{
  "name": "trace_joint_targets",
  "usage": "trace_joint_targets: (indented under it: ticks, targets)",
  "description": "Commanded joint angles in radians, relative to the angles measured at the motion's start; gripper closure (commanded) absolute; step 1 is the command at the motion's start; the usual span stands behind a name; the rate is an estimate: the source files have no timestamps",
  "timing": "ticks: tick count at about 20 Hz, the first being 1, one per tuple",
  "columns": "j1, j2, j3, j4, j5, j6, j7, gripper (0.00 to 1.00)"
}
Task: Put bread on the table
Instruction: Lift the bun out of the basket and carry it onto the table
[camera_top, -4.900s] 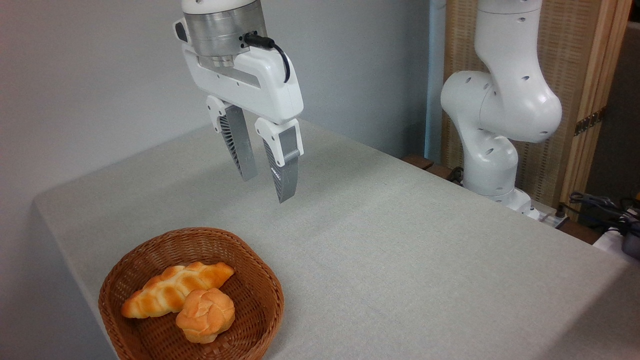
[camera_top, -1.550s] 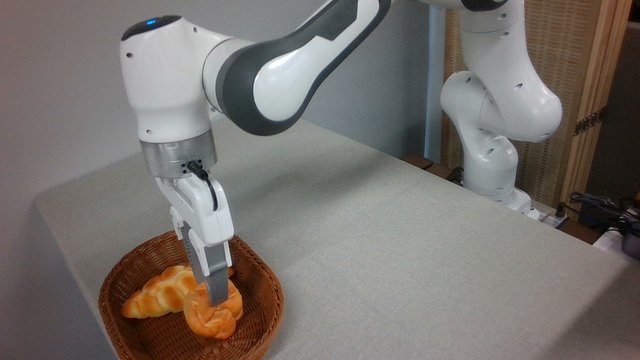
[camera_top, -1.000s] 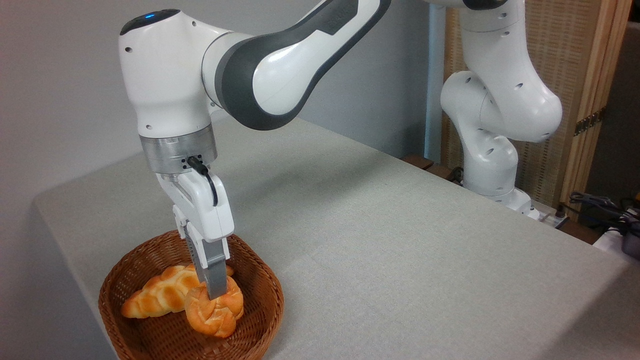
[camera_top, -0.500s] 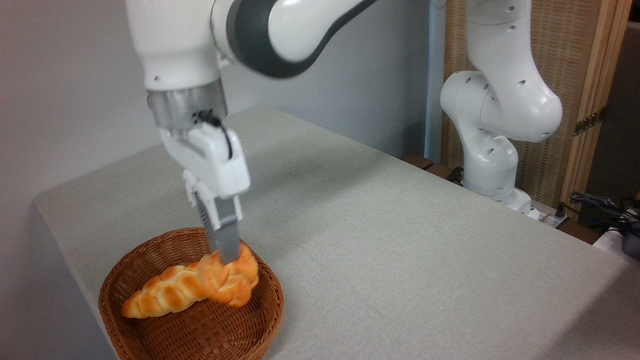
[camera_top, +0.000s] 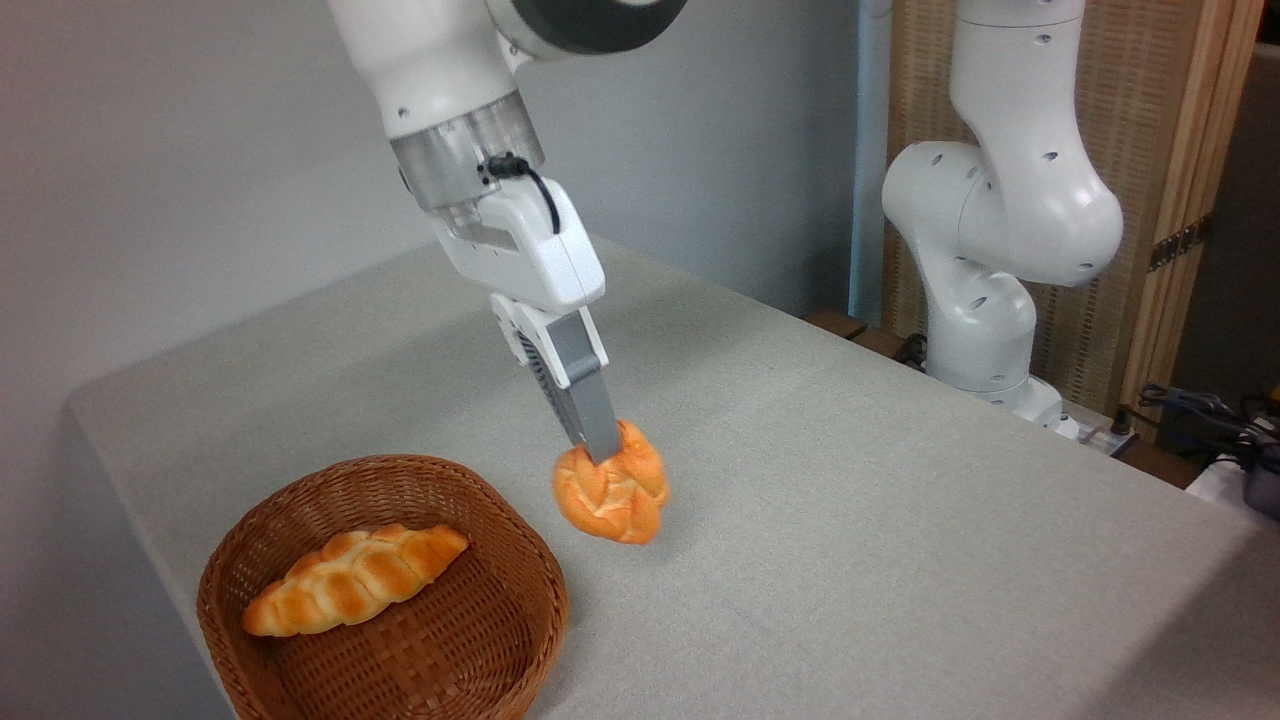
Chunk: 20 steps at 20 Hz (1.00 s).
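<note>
The bread (camera_top: 612, 497), a small round knotted golden-orange bun, hangs in the air just right of the basket rim, above the table (camera_top: 850, 520) and its grey-beige cloth. My gripper (camera_top: 600, 450) is shut on the bun's top, fingers pointing down and slightly to the right. Only the near finger shows clearly; the other is hidden behind it. The bun looks clear of the cloth, a little above it.
A brown wicker basket (camera_top: 480, 650) sits at the front left and holds a longer braided loaf (camera_top: 350, 578). The arm's white base (camera_top: 985, 300) stands at the table's back right edge. Cables lie at the far right (camera_top: 1210, 410).
Five seconds back the gripper hung open over the table with the bun in the basket. It then shut on the bun, lifted it out and carried it right, past the basket rim.
</note>
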Motion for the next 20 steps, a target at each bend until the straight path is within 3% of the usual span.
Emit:
trace_joint_targets:
  ticks: [1,2,4,5,7,8,12,15,20]
  targets:
    - [-0.055,-0.035,0.01,-0.113,0.118,0.01,0.016,0.63]
    - [-0.066,-0.038,0.01,-0.139,0.147,0.011,0.014,0.53]
    - [-0.095,-0.04,0.01,-0.178,0.216,0.01,0.0,0.5]
    - [-0.1,-0.041,0.01,-0.183,0.22,0.01,0.0,0.4]
    - [-0.1,-0.04,0.01,-0.183,0.22,0.01,-0.004,0.08]
    - [-0.1,-0.041,0.01,-0.183,0.22,0.01,-0.004,0.0]
    - [-0.103,-0.042,0.008,-0.183,0.201,0.002,-0.016,0.0]
    - [-0.123,-0.034,0.008,-0.192,0.158,0.0,-0.018,0.0]
    - [-0.13,-0.028,0.008,-0.196,0.154,0.002,-0.016,0.0]
